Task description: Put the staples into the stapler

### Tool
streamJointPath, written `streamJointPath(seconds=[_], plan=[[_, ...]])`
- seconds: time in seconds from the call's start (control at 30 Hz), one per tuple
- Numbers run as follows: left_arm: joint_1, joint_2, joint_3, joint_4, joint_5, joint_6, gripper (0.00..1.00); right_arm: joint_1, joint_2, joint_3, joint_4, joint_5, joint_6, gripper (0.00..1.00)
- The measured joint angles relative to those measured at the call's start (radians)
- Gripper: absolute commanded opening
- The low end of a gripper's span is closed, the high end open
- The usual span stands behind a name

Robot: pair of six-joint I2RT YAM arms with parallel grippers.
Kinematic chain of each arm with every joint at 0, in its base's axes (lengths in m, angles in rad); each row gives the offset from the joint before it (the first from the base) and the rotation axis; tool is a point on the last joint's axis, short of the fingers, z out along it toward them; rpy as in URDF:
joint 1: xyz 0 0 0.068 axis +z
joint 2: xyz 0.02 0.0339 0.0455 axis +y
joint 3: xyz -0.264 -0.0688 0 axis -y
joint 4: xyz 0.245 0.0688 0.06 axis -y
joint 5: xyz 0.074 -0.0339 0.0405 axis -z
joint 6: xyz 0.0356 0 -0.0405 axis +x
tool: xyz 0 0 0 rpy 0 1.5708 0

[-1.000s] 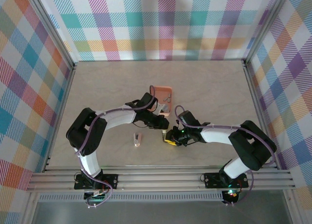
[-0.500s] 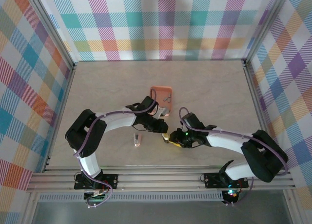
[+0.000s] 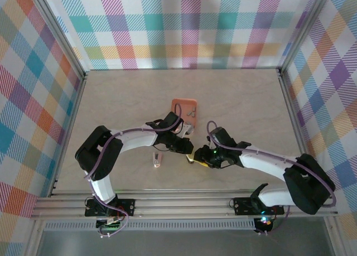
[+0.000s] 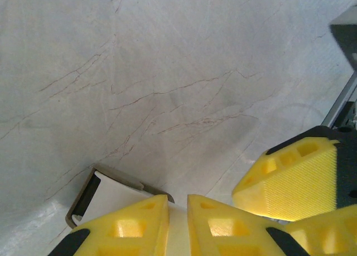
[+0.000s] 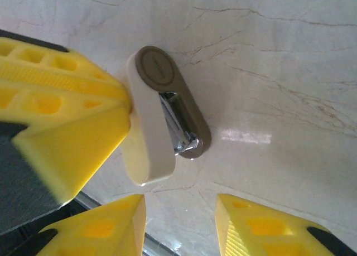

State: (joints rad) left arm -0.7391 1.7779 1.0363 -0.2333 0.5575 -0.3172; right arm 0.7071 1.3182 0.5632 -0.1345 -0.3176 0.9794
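Note:
My left gripper (image 4: 177, 225) is shut on the stapler (image 5: 149, 134), its fingers (image 5: 61, 114) clamping the cream-white top. The stapler hangs open just above the table, showing a taupe base (image 5: 167, 80) and a metal magazine (image 5: 177, 128). A corner of that cream top and its taupe frame (image 4: 103, 192) sticks out left of my fingers. Close below the stapler, my right gripper (image 5: 181, 222) stands open with nothing between its fingers. From above, both grippers (image 3: 188, 149) (image 3: 196, 157) meet mid-table. The staples (image 3: 191, 112) are tiny grey strips in the salmon-orange tray (image 3: 178, 103).
A small pink and white object (image 3: 157, 160) lies on the table left of the grippers. The tray sits just behind my left wrist. Aluminium rails (image 3: 184, 203) run along the near edge, and plaid walls enclose the table.
My right gripper's jaws have spread apart, away from the stapler. My left gripper has drifted slightly toward the near edge, still holding the stapler.

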Motion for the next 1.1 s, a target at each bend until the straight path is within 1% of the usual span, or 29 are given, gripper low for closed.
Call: streamJointPath(seconds=[0.17,0.47,1.1], plan=[[0.0,0.0,-0.004,0.0,-0.003,0.0,0.17,0.0,0.061,-0.001,0.045,-0.024,0.01,0.36],[0.0,-0.001,-0.005,0.0,-0.017,0.0,0.16,0.0,0.052,-0.058,0.158,-0.042,0.068,0.36],[0.0,-0.001,-0.006,0.001,-0.021,0.0,0.15,0.0,0.044,-0.084,0.25,-0.062,0.109,0.37]])
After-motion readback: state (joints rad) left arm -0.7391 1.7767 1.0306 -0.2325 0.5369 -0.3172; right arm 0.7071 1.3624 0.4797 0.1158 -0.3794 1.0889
